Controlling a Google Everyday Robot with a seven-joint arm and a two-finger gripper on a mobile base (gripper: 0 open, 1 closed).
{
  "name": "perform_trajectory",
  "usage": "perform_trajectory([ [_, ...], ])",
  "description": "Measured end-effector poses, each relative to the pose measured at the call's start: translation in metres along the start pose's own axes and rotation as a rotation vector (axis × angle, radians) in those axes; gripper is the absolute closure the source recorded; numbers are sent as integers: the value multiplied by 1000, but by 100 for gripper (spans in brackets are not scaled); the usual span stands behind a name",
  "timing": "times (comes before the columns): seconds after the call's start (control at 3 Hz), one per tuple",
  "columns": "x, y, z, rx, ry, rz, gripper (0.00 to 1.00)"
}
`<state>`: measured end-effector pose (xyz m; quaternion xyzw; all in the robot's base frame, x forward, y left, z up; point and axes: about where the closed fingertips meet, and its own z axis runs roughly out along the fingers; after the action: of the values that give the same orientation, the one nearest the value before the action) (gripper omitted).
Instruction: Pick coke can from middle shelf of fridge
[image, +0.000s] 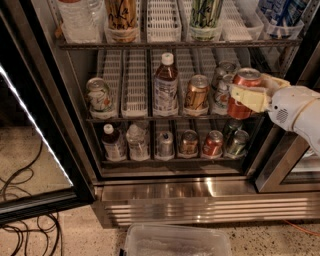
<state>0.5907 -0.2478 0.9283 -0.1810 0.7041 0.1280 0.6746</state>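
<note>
Camera view shows me the pincer (248, 94) clenched around the coke can (247, 78) at the right end of the middle shelf (150, 119).

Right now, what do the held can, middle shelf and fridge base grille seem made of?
The coke can, clamped in the end effector at the right end of the middle shelf, looks like painted aluminium: glossy red wall, silvery rim. The shelf looks like dark metal wire, with white slotted lane dividers, probably plastic. The base grille seems brushed steel: ribbed, with streaky reflections.
</note>
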Motion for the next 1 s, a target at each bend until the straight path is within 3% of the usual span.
perform_trajectory([
  [0.33, 9, 5, -3, -54, 21, 24, 100],
  [0.67, 9, 7, -2, -59, 22, 23, 100],
  [1.0, 8, 20, -4, -96, 31, 33, 100],
])
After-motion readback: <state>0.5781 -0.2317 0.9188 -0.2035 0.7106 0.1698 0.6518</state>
